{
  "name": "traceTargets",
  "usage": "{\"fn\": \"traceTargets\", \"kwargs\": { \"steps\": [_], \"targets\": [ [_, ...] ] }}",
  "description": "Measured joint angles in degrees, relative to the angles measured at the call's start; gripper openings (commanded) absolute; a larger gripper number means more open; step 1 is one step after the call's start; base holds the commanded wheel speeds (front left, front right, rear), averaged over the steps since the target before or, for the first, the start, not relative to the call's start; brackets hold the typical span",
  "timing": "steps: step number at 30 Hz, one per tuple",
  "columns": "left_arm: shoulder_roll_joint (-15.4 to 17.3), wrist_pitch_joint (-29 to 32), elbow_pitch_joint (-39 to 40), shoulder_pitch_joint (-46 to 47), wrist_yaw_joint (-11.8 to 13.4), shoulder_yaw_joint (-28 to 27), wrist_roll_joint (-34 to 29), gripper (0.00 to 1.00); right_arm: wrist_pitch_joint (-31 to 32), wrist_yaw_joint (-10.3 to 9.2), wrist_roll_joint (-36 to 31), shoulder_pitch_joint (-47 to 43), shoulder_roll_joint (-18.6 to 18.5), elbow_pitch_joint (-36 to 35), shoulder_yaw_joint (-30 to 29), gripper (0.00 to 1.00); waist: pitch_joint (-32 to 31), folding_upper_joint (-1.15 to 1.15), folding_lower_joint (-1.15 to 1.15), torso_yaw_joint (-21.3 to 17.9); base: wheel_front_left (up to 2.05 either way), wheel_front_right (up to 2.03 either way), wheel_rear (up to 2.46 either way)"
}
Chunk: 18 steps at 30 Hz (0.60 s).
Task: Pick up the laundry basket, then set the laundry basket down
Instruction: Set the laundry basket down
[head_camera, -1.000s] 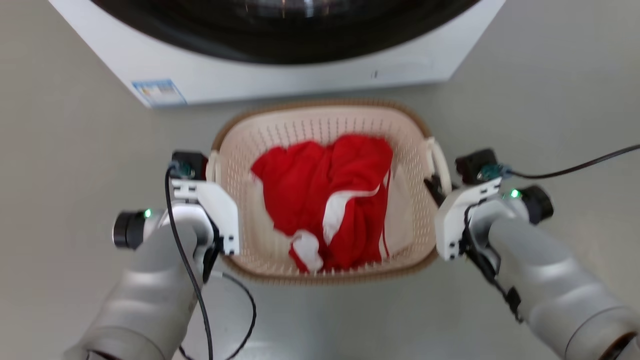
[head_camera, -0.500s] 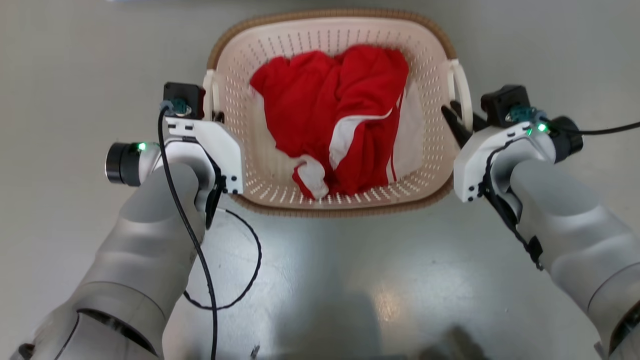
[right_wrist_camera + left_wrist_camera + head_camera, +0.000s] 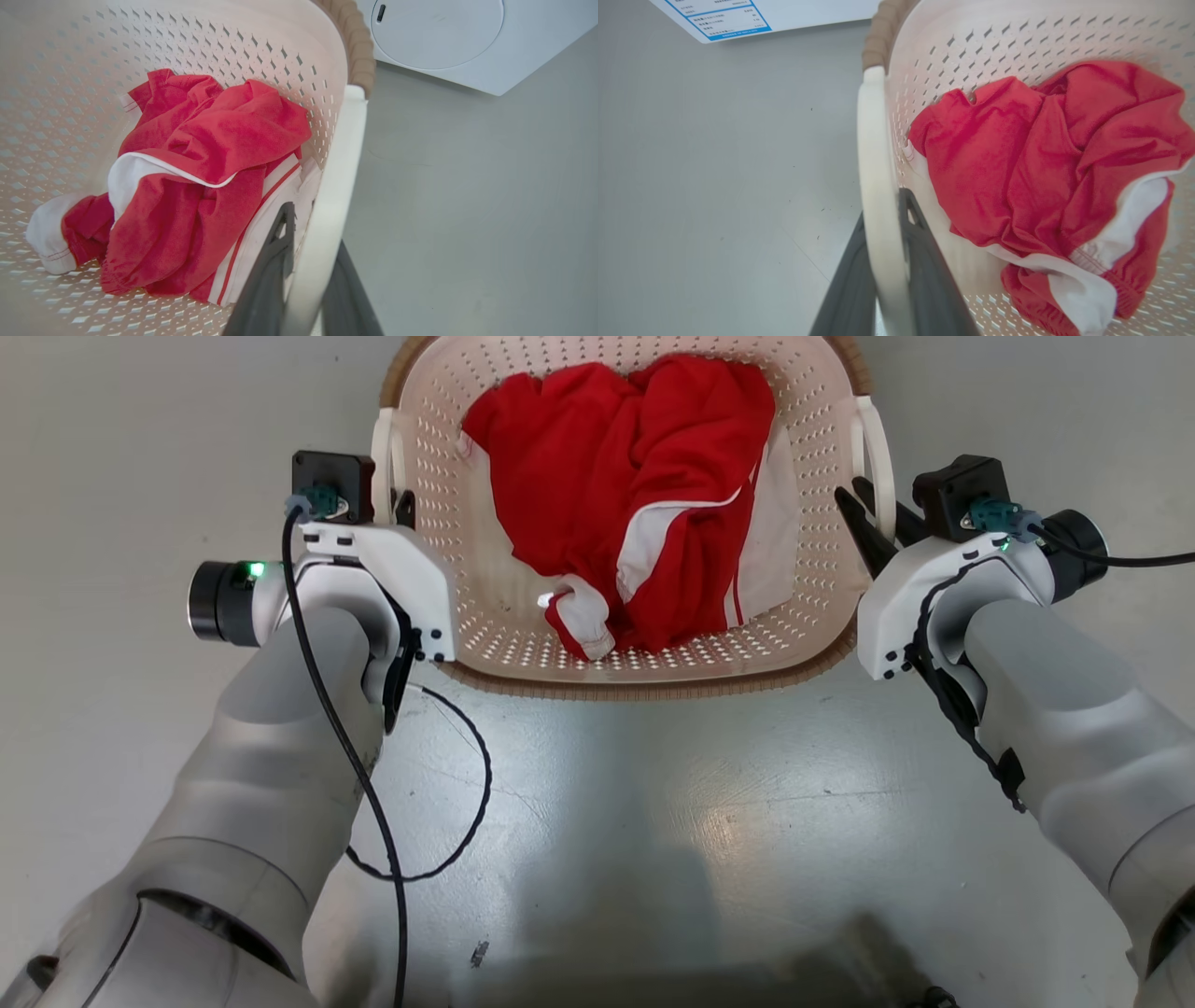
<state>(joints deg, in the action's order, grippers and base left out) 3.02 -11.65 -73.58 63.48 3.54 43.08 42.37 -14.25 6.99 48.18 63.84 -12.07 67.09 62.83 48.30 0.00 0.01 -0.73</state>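
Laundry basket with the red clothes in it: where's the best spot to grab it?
Grip the laundry basket by its left handle and right handle, coming in from each side. Each is a slim white bar standing off the wall, thin enough to straddle, and they sit opposite each other, so it should lift level.

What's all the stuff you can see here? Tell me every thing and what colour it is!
laundry basket: one, cream with brown rim, between the grippers.
handles: two, white, on the basket's sides.
clothes: one heap, red and white, inside the basket.
washer: one, white, beyond the basket.
label: one, white and blue, on the washer.
floor: grey, all around.
cables: two, black, one from each wrist.
left gripper: dark, clamping one handle.
right gripper: dark, clamping the other.
arms: two, silver-grey.
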Motion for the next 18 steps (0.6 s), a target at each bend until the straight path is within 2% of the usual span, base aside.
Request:
{"fn": "traceTargets", "kwargs": {
  "steps": [18],
  "targets": [
    [-0.3,-2.0,-0.3,2.0,0.0,-0.1,0.0,0.00,-0.4,0.00,-1.3,1.9,-0.5,0.0,-1.6,0.00,2.4,0.00,0.00,0.1,0.00,0.00,0.00]
  ]
}}
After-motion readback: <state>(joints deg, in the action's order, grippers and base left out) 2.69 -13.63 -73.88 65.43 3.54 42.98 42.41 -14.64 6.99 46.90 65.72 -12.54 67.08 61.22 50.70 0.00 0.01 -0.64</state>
